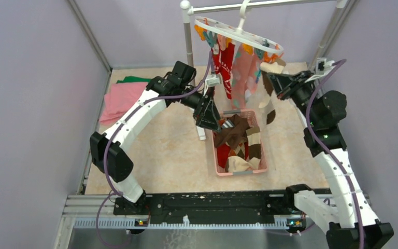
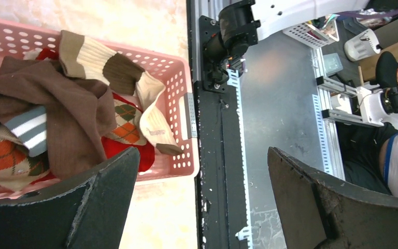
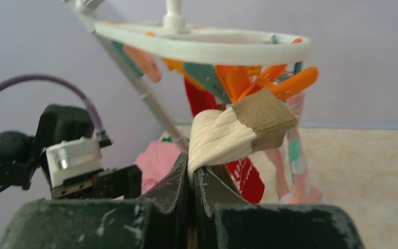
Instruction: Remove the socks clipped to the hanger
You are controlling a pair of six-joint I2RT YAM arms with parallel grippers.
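Nearest the arm bases, a pink basket [image 1: 219, 171] is set on the bench under the hanger, so that freed socks can be dropped straight in; several brown, cream and argyle ones are heaped in it. At the basket's 11 o'clock corner the left gripper [image 1: 208, 120] is held with fingers spread wide and empty, probably after a drop. At the basket's 2 o'clock the right gripper [image 3: 190, 168] has its fingers pressed together on a cream-and-tan sock [image 3: 223, 137] just below the cuff, where a pull would act most directly on the orange peg [image 3: 290, 83]. Whether that peg bites the cuff cannot be told. Farthest back, a red sock [image 1: 221, 65] and a pink sock [image 1: 246, 78] are hung from the white hanger [image 3: 202, 44].
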